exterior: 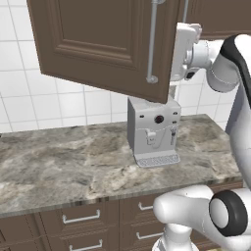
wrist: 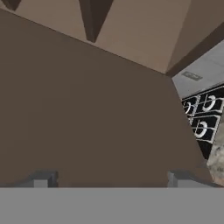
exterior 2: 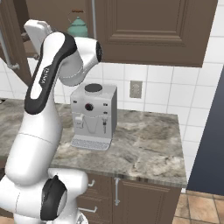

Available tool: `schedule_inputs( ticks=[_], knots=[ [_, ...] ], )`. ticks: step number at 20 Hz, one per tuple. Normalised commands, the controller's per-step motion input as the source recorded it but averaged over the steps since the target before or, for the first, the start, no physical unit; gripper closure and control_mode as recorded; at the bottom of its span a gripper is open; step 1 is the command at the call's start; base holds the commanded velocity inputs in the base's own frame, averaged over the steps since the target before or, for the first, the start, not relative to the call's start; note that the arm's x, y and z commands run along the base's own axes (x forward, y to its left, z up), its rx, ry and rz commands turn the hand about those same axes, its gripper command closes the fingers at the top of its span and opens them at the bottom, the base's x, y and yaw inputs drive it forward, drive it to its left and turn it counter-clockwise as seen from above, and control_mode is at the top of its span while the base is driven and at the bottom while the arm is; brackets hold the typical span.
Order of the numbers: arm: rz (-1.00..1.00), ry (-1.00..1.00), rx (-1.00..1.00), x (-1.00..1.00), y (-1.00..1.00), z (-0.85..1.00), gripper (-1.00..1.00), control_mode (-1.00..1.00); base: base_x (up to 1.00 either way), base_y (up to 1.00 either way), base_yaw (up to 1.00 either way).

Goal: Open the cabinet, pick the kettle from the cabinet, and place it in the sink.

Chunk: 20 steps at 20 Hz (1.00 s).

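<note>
Up on the wall above the grey marbled desk, the dark brown cabinet has one door swung out into the room, its long silver bar handle hanging near the free edge. Seen from the right base view, the teal kettle sits inside the opened cabinet on a shelf, its thin arched handle with the brown top rising above it and part of its body hidden behind the robot's white arm. That arm reaches up to cabinet height, with the wrist and hand just beside the edge of the open door in the left base view. From the hand view the claw has its two small grey fingertips spread wide apart with nothing between them, and it faces a flat brown cabinet surface at close range; off to one side lies a black stove top with white ring marks. Below the cabinet, a grey boxy coffee machine stands on the desk against the white tiled wall, well apart from the kettle. Brown drawers with short horizontal handles run under the desk edge.
</note>
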Motion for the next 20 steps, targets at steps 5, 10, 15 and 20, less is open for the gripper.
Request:
schedule_inputs(
  ticks=[5, 10, 15, 20],
  knots=[
    [0.26, 0.0, 0.06, -0.23, 0.39, 0.0, -1.0, -1.0, 0.0, 0.0, 0.0],
    [0.27, 0.0, 0.05, -0.41, 0.36, 0.02, -1.0, -1.0, 0.0, 0.0, 0.0],
    [0.23, 0.0, 0.02, -0.49, 0.39, 0.01, -1.0, -1.0, 0.0, 0.0, 0.0],
    [0.09, -0.03, 0.0, -0.37, 0.59, -0.06, -1.0, -1.0, 0.0, 0.0, 0.0]
  ],
)
